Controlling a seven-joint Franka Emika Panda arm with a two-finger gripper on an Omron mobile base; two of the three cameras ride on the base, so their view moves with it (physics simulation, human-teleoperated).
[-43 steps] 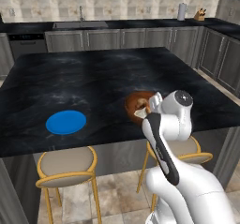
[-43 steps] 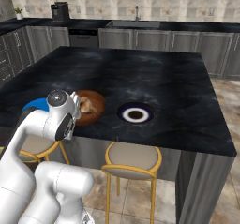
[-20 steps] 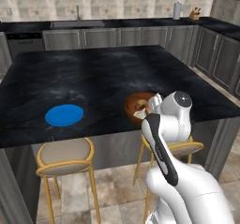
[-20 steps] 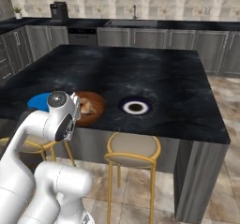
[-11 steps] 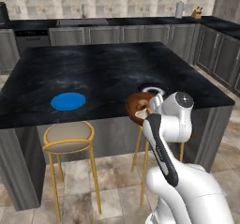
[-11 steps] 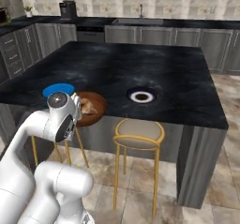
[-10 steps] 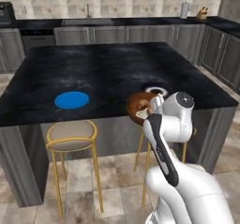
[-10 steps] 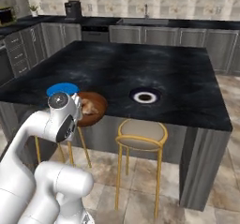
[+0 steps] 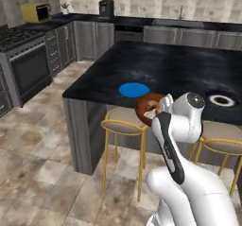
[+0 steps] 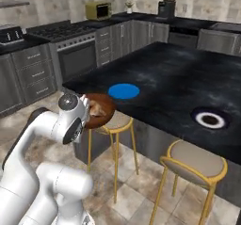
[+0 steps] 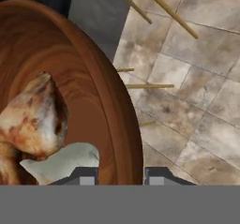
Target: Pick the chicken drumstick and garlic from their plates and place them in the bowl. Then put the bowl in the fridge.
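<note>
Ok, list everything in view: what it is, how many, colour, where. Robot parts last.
bowl: one, reddish-brown, held off the island's near edge, above the stools
chicken drumstick: one, golden-brown, inside the bowl
garlic: one, whitish, inside the bowl beside the drumstick
blue plate: one, bright blue, on the island near its corner
dark plate: one, dark with a white ring around a dark centre, on the island
island counter: one, black top, grey sides
stools: two in the left base view, gold legs with beige seats, along the island's near side
stove: one, dark, at the left wall
microwave: one, yellow, on the back counter
tool: one, dark tips, shut on the bowl's rim
</note>
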